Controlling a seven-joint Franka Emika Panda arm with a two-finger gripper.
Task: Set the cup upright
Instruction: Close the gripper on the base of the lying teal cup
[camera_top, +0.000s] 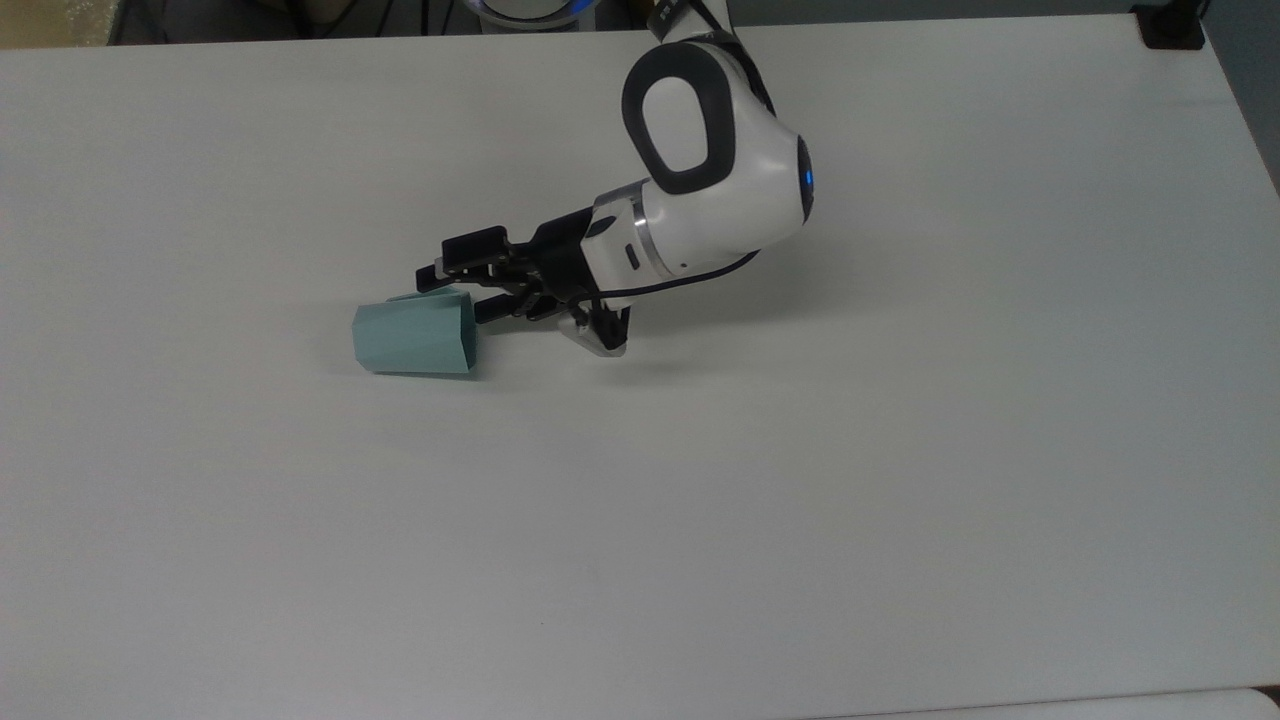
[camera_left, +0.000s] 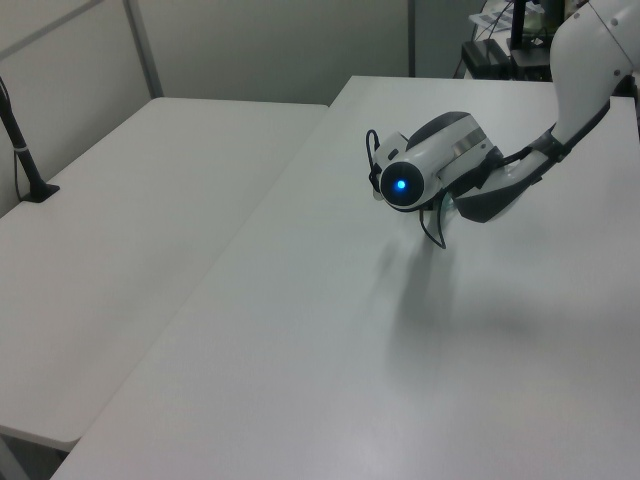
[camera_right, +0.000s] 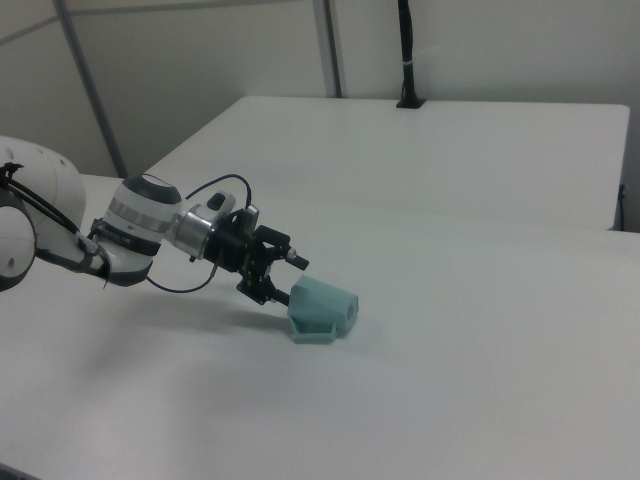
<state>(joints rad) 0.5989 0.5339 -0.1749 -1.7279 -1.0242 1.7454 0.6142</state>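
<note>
Teal cup (camera_top: 415, 338) lay on its side on the table (camera_top: 900, 450), mouth facing the gripper (camera_top: 455, 288). Fingers were spread at the rim. Approach step judged underway; next move requires closing on the rim, then tilting upright.

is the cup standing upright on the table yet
No, in the top view the cup lies on its side on the table, mouth facing the gripper.
</note>
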